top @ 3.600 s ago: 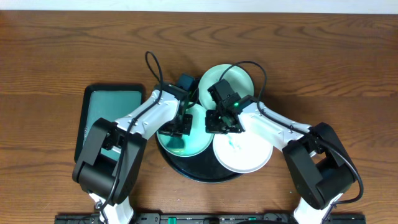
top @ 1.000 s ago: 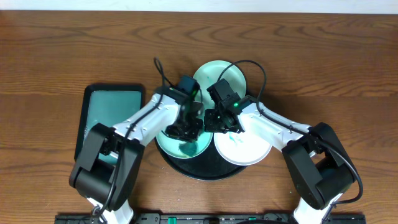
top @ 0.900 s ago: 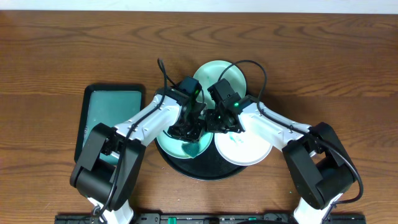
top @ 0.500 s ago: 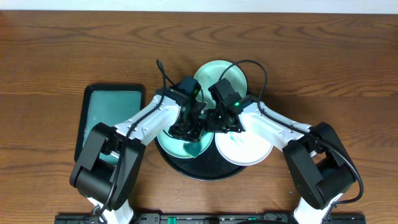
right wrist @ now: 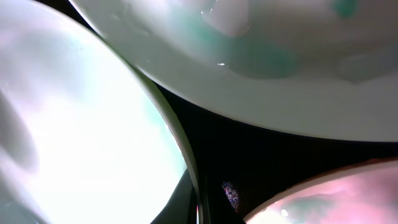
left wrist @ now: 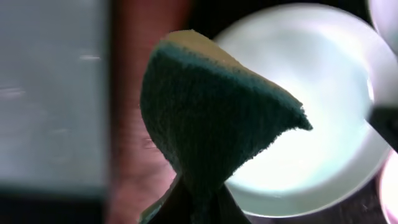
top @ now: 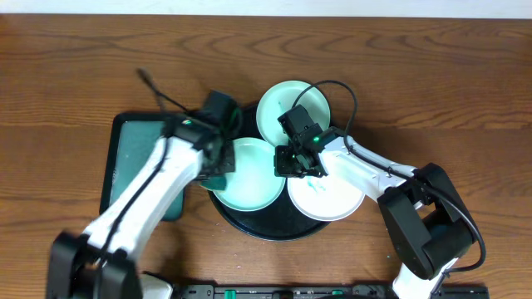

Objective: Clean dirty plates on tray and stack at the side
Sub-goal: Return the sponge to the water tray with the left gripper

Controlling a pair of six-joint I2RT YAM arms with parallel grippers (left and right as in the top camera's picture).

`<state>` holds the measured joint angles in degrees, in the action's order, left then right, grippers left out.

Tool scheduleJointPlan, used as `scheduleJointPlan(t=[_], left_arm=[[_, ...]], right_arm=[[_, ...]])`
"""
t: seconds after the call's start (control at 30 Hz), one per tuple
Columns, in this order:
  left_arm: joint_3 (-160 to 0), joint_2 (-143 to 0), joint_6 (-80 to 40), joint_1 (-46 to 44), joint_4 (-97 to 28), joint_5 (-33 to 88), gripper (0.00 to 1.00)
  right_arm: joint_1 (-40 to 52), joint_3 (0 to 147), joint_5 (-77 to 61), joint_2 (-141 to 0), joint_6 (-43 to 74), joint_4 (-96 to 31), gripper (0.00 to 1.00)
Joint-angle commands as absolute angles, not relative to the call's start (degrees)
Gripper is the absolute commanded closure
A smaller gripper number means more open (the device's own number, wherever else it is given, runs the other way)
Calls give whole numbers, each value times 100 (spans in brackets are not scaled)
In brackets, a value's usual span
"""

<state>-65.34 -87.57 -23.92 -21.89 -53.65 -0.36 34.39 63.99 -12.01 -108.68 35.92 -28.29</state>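
The round black tray (top: 268,226) holds three plates. A pale mint plate (top: 249,174) lies front left, and its centre looks free of smears. A second mint plate (top: 293,101) lies at the back. A white plate (top: 328,198) with a faint teal smear lies at the right. My left gripper (top: 216,169) is shut on a dark green sponge (left wrist: 211,118) and hovers over the front mint plate's (left wrist: 311,112) left rim. My right gripper (top: 289,163) is shut on that plate's right rim (right wrist: 189,168), low at the tray's middle.
A rectangular teal tray (top: 137,154) with a dark rim lies left of the black tray; it also shows in the left wrist view (left wrist: 50,93). In the right wrist view, a plate (right wrist: 280,50) with teal smears lies beyond the black tray floor (right wrist: 261,155). Brown wooden table (top: 449,75) surrounds everything.
My left arm has swung left with the sponge, off the front mint plate's centre to its left rim. The plate's teal smear no longer shows. The right arm has not moved.
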Motion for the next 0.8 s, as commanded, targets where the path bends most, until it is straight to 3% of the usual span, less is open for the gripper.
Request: scheduleJointPlan(t=[0.0,0.4,0.77], left_arm=[[-6563,-8326,-2709,-1658,-5638,-1131,93],[-6560,-9067,-1997,585,-5240,-231,93],[-6560,-10409,-1844,749,-4805,10,93]], right_arm=[[3461,6283,-930,-11026,3616,-2928,99],[3461,6283,-930,-11026,3616,-2923,99],[3461,6283,-930,-11026,3614,-2932,99]])
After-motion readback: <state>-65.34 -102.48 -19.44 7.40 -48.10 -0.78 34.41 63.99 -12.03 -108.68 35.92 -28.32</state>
